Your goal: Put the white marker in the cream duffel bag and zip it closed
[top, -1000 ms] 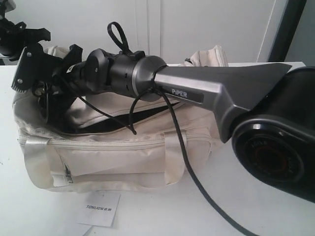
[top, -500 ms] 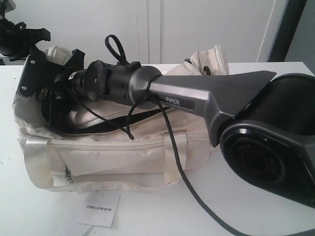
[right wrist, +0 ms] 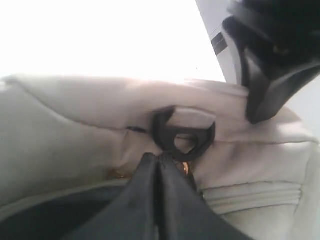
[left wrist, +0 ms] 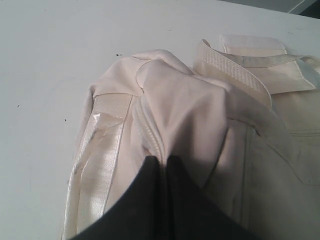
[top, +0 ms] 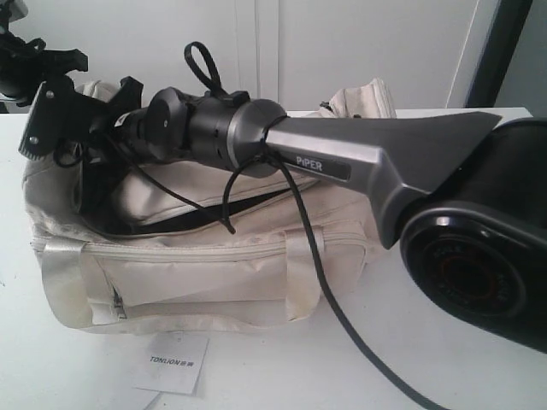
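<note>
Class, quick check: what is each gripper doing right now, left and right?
Left gripper: fingers closed, pinching cream duffel bag fabric.
Right gripper: fingers closed beside the black ring; any hold cannot be told.

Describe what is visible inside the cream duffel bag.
Through the part-open top of the cream duffel bag, only black lining shows. The right arm covers much of the opening; no white marker is visible.

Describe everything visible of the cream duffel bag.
The cream duffel bag is soft fabric, lying on the white table, front pocket zipped, shiny strap handles down its side. Its top zip gapes, showing black lining. A black ring hangs at one end. The left end effector pinches bunched fabric; the right arm stretches over it.
</note>
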Tool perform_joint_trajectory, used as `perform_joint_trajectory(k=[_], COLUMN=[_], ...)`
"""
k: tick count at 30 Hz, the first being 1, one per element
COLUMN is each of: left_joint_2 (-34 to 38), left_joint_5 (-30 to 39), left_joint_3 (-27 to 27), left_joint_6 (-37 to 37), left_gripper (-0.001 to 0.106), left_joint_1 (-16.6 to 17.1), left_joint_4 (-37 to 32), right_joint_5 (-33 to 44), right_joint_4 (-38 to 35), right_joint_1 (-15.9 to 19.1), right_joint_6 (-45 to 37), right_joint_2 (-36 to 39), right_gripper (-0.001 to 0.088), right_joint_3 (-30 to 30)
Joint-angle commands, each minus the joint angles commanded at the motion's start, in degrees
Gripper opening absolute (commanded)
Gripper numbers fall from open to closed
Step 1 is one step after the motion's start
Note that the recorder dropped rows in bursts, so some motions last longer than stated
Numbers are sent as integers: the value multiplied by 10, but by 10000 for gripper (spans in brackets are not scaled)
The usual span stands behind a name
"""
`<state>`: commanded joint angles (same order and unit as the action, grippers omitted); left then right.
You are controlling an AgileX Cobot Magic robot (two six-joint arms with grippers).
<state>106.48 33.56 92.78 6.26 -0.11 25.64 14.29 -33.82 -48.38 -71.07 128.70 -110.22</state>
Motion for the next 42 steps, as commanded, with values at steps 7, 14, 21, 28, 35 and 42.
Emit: perform_joint_trajectory(k=[7, 14, 21, 28, 35, 42], left_joint_2=[0, 0, 0, 0, 0, 0], left_joint_5=[3, 2, 9, 17, 18, 18], left_joint_3=[0, 0, 0, 0, 0, 0], left_joint_6=[0, 0, 0, 0, 0, 0], left_gripper=[7, 7, 7, 7, 7, 7], left_joint_1=[0, 0, 0, 0, 0, 0], left_joint_4=[0, 0, 0, 0, 0, 0], right_joint_5=[-6, -26, -67, -102, -117, -88], right_joint_4=[0, 6, 20, 34, 34, 29], right_joint_1=[2, 4, 4, 4, 4, 4], right_joint_6=[64, 18, -8, -41, -48, -29], right_joint_2=[-2, 18, 38, 62, 66, 32], right_gripper=[7, 563, 656, 604, 77, 0], right_joint_3=[0, 0, 0, 0, 0, 0])
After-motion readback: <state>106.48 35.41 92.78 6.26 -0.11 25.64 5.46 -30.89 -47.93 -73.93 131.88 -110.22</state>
